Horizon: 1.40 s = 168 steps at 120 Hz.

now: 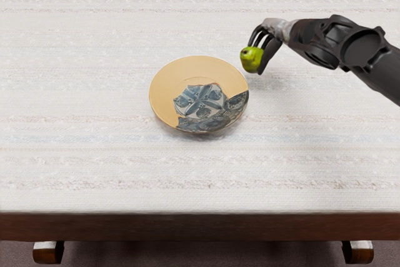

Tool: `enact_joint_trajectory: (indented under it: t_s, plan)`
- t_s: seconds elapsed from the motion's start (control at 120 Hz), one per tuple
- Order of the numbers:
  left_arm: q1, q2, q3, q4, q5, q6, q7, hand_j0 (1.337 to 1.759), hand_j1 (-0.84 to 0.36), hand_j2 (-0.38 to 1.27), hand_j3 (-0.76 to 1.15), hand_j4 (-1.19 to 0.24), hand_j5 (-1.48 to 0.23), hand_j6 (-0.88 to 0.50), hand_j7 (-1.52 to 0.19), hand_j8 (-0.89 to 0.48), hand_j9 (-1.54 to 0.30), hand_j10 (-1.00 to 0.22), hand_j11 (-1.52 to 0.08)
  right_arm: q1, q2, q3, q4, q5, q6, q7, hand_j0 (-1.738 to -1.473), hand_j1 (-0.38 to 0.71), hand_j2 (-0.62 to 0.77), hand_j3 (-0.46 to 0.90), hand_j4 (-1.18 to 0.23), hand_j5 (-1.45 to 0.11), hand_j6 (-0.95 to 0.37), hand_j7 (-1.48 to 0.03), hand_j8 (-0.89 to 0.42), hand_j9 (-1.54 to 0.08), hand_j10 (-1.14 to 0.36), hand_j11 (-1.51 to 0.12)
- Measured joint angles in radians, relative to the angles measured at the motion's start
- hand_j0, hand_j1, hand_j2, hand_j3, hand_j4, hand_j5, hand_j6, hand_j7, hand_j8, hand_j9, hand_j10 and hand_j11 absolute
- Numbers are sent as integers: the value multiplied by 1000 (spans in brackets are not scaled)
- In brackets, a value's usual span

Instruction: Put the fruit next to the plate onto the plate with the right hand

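Reaching in from the right edge of the frame, the dark right hand (267, 43) curls its fingers (258, 32) around a small yellow-green fruit (251, 59), gripping it just beside the upper right rim of the round tan plate with a blue-grey patterned centre (187, 79), which sits mid-frame on the pale striped tabletop (94, 154).

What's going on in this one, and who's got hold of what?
The robot's right hand, reaching in from the right edge, grips a small green fruit. The fruit is just off the upper right rim of the tan plate with a blue pattern, and is not on it yet. The plate rests mid-table. The left arm is out of view.
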Motion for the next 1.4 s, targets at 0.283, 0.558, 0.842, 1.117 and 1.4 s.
enact_joint_trajectory:
  t_s: [0.283,0.558,0.842,1.117,1.4]
  plan:
    - [2,0,0,1,0,0,0,1658,334,3,0,-13,-17,-13,-17,-13,-17,-13,-17,43,-72,49,169,0,-19,-49,-1658,235,584,1,-616,-1214,-413,-1134,-398,-1206,-839,-1215]
    - [2,0,0,1,0,0,0,1658,334,3,0,-13,-17,-13,-17,-13,-17,-13,-17,70,-64,59,263,2,-50,-81,-1658,236,580,1,-615,-1216,-408,-1134,-394,-1210,-837,-1219]
    - [2,0,0,1,0,0,0,1658,334,3,0,-13,-17,-13,-17,-13,-17,-13,-17,102,-4,60,294,18,-56,-114,-1658,245,591,1,-606,-1221,-401,-1134,-386,-1212,-837,-1220]
    - [2,0,0,1,0,0,0,1658,334,3,0,-13,-17,-13,-17,-13,-17,-13,-17,124,64,60,294,35,-68,-142,-1658,304,592,0,-730,-1204,-419,-1134,-398,-1182,-852,-1187]
    - [2,0,0,1,0,0,0,1658,334,2,0,-13,-17,-13,-17,-13,-17,-13,-17,144,67,60,348,41,-172,-153,-1658,-142,162,0,-227,-360,-146,-341,-130,-354,-258,-356]
